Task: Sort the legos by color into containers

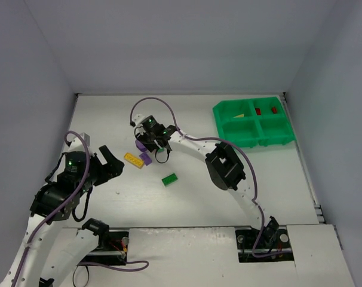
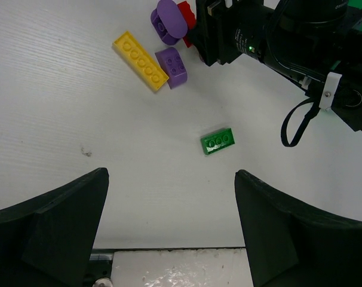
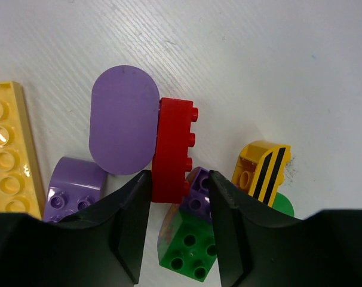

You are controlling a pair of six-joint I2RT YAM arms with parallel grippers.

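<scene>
Early stage, most bricks are unsorted. The left claw (image 2: 171, 185) hangs wide open over the table (image 1: 109, 119) and holds nothing. Just ahead of it a long yellow brick (image 2: 140, 60) and a small purple brick (image 2: 172, 67) lie touching. A green brick (image 2: 218, 141) sits alone, nearer the arm bases.

Next comes the pile. A purple oval piece (image 3: 122, 119) lies against a red brick (image 3: 172, 140), with a yellow black-striped piece (image 3: 261, 170), a second green brick (image 3: 190, 248) and another purple one partly hidden underneath. The right claw (image 3: 178, 179) is down on that pile, jaws narrowed either side of the red brick's near end. Can't tell if they pinch it.

Far right is the green tray (image 1: 252, 143). Two red bricks (image 1: 258, 110) are in the back right compartment and a yellow bit (image 1: 241, 115) in the back left. Nothing shows in the two near compartments.

So roughly three are placed and about eight are left. No green or purple is done, and red looks next.
</scene>
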